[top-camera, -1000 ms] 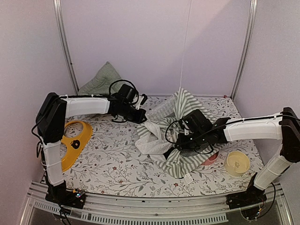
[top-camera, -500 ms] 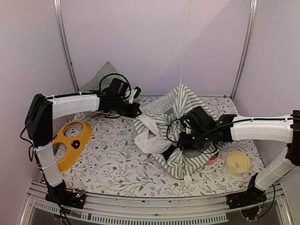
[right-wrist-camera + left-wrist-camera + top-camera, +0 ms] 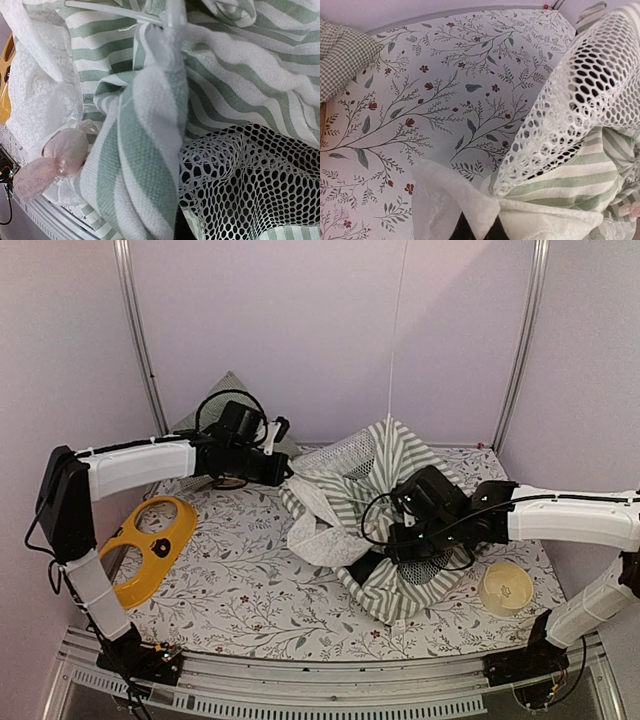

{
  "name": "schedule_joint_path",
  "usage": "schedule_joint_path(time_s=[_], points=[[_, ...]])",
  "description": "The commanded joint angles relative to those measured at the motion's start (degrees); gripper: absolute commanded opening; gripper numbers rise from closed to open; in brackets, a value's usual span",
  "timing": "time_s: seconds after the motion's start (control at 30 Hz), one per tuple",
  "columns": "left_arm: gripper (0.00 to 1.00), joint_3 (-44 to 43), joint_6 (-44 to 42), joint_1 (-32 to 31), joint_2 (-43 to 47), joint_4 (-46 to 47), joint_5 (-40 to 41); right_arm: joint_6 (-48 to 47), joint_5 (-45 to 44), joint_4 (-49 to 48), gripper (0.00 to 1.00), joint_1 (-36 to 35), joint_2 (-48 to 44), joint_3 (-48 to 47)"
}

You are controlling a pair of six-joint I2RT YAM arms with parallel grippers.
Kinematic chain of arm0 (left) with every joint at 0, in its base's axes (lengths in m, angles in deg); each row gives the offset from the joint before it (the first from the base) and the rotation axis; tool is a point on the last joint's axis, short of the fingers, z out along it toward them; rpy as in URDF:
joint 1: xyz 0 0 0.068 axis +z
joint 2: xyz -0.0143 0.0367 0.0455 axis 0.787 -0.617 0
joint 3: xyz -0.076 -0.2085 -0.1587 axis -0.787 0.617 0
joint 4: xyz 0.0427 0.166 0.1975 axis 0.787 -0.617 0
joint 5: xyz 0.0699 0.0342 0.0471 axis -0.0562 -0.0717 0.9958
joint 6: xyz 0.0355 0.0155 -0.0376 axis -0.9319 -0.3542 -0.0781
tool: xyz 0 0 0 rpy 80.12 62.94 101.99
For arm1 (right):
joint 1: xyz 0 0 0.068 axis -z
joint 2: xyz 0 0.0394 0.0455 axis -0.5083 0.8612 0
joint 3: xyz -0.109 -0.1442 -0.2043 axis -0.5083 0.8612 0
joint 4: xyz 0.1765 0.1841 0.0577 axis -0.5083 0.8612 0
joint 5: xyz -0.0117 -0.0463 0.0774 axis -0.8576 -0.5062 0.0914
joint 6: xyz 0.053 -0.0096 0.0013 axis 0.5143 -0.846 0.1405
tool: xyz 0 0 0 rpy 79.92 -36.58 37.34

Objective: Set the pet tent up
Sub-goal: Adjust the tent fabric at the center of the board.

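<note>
Lying between them, the pet tent [image 3: 392, 455] [image 3: 368, 564] is pinched tight by left claw [image 3: 283, 472] and right claw.

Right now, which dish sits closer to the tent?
The cream bowl on the right, just beside the tent's striped edge. The yellow feeder lies well apart, on the far left.

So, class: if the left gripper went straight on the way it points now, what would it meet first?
Most likely the pet tent: the left gripper looks shut on its white edge, with the mesh panel just beyond.
</note>
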Motion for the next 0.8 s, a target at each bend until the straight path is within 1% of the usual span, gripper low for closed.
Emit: schedule_joint_path(time_s=[0.0,0.2,0.37,0.53,0.63,0.77], points=[[0.0,2.87,2.08,2.85,3.45,1.69,5.17,-1.16,-2.74,6.41,0.0,-0.57,-2.88,-1.14],[0.0,8.41,4.89,3.21,8.02,3.7,6.1,-4.0,-2.7,9.17,0.0,-0.12,-4.72,-0.47],[0.0,13.27,7.73,3.17,12.4,5.62,5.13,-7.2,-3.09,11.94,0.0,1.68,-6.56,-0.96],[0.0,17.5,8.62,2.35,16.16,5.59,3.75,-11.26,-1.57,13.32,0.0,2.41,-7.4,-2.97],[0.0,20.16,8.76,1.34,18.38,5.93,3.17,-12.08,-0.19,13.81,0.0,1.49,-5.88,-3.83],[0.0,23.28,9.9,0.61,21.21,5.67,4.41,-13.13,-0.97,14.46,0.0,-1.44,-5.12,-4.2]])
